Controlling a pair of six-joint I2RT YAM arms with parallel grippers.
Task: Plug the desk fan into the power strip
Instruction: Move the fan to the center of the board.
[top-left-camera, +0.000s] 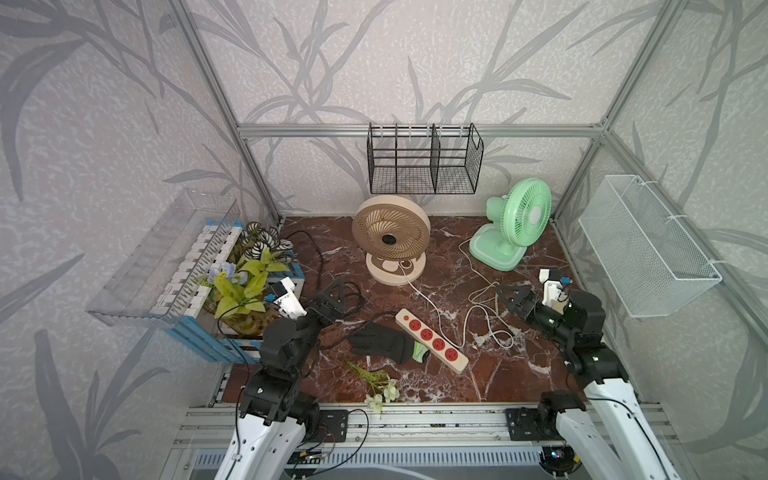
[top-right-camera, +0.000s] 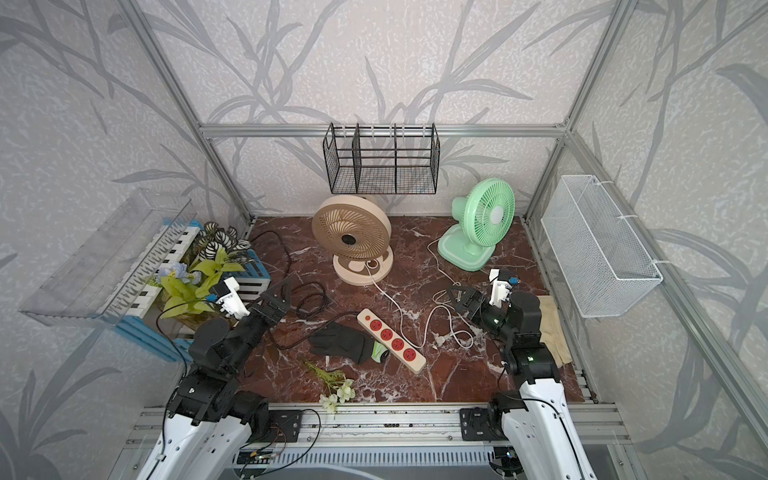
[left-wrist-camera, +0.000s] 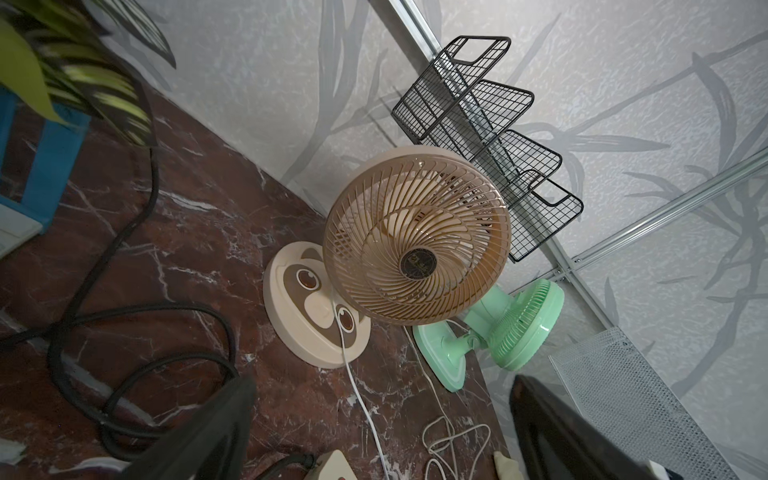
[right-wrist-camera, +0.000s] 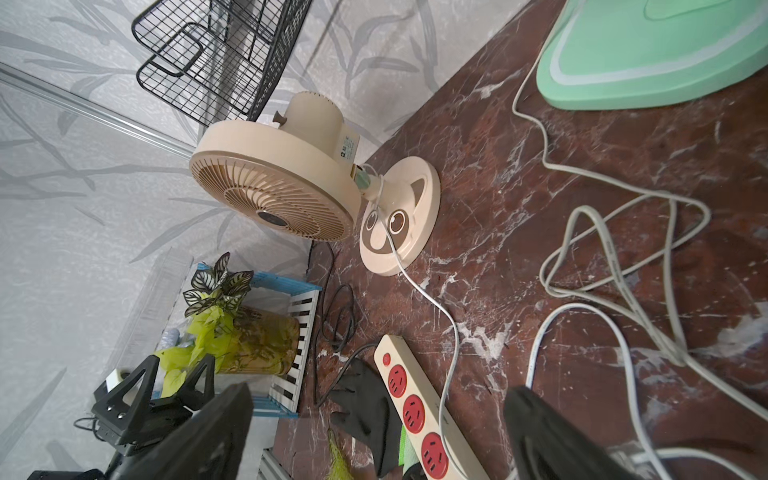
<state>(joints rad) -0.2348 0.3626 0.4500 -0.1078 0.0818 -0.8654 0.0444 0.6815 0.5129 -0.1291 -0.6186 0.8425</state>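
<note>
**Arm and Gripper Status, Power Strip Location**

1. Left arm: rises from the rail at the lower left of both top views and reaches toward the upper right. The left gripper (top-left-camera: 336, 291) hovers above the coiled black cord (top-left-camera: 353, 301), just right of the blue-and-white plant crate (top-left-camera: 232, 336). Its jaws are spread wide, and the left wrist view shows nothing between them.

2. Right arm: rises from the lower right, with the forearm angled toward the upper left. The right gripper (top-left-camera: 505, 293) hovers over loose white cord loops (top-left-camera: 484, 297). Its jaws are also fully spread, gripping and touching nothing.

3. The power strip (top-left-camera: 431, 340) lies flat at lower centre, running diagonally from upper left to lower right, between the two grippers. All four red sockets face up and are unoccupied. A black glove (top-left-camera: 380, 343) touches its left side.

4. Behind, at centre, stands the beige desk fan (top-left-camera: 390, 239). Its white cord (top-left-camera: 432, 305) runs down beside the strip's right edge. The green desk fan (top-left-camera: 519, 220) stands at the upper right, near the back wall.
</note>
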